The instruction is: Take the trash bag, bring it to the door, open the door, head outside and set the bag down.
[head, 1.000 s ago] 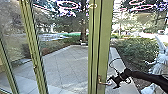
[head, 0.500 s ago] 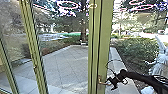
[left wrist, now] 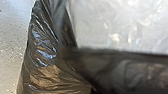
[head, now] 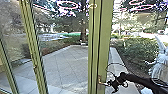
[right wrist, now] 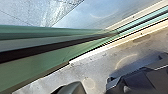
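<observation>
One black trash bag [left wrist: 45, 65] stood close to the left wrist camera, its glossy film creased, with a grey speckled floor [left wrist: 10, 62] next to it. Whether the left gripper grasped the bag could not be determined.

The landmark was the door handle [head: 100, 81], mounted on a green door frame [head: 103, 45]. The right arm [head: 142, 79] extended toward the handle from its right. The right gripper [head: 110, 85] was located immediately to the right of the handle; whether it was clenched or released, and whether it contacted the handle, could not be determined. A thin cable [head: 111, 64] looped above the gripper, up and to the right of the handle. In the right wrist view, a pale metal strip [right wrist: 87, 53] ran along the base of the green frame.

Beyond the handle, the paved yard [head: 67, 62] extended to the left, and a light stone border [head: 117, 58] ran to the right. A white object [head: 160, 68] of unclear form stood farther right. Green shrubs [head: 140, 48] lay beyond the border, and a tree trunk [head: 83, 32] rose in the distance, above and left of the handle.
</observation>
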`<state>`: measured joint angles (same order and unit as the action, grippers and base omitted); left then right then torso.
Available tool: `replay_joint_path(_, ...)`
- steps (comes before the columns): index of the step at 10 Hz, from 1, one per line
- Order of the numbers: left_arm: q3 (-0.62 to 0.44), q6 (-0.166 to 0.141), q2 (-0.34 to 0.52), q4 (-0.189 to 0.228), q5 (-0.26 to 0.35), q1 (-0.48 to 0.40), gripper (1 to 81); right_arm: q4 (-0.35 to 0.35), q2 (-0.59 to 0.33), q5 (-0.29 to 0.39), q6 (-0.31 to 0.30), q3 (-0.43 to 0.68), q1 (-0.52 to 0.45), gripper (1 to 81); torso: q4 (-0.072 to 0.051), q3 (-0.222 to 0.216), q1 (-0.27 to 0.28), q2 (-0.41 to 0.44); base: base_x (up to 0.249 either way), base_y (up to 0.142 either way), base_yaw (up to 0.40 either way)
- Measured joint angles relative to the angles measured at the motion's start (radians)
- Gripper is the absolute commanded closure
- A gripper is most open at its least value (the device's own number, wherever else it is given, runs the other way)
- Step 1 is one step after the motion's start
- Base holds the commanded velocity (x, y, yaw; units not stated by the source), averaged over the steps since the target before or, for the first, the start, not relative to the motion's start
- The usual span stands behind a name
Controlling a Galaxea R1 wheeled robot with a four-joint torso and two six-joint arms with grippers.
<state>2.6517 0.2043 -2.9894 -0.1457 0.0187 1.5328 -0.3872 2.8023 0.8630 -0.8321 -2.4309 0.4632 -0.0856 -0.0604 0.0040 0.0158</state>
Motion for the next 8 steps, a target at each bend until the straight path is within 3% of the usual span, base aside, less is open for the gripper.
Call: replay_joint_path(8, 0.0, 0.0, -0.008, 0.0, -0.001, 0.0, 81.1, 0.045, 0.029, -0.036, -0.004, -0.032, 0.027, 1.0, 0.0, -0.001, -0.002, 0.0, 0.0, 0.0, 0.0)
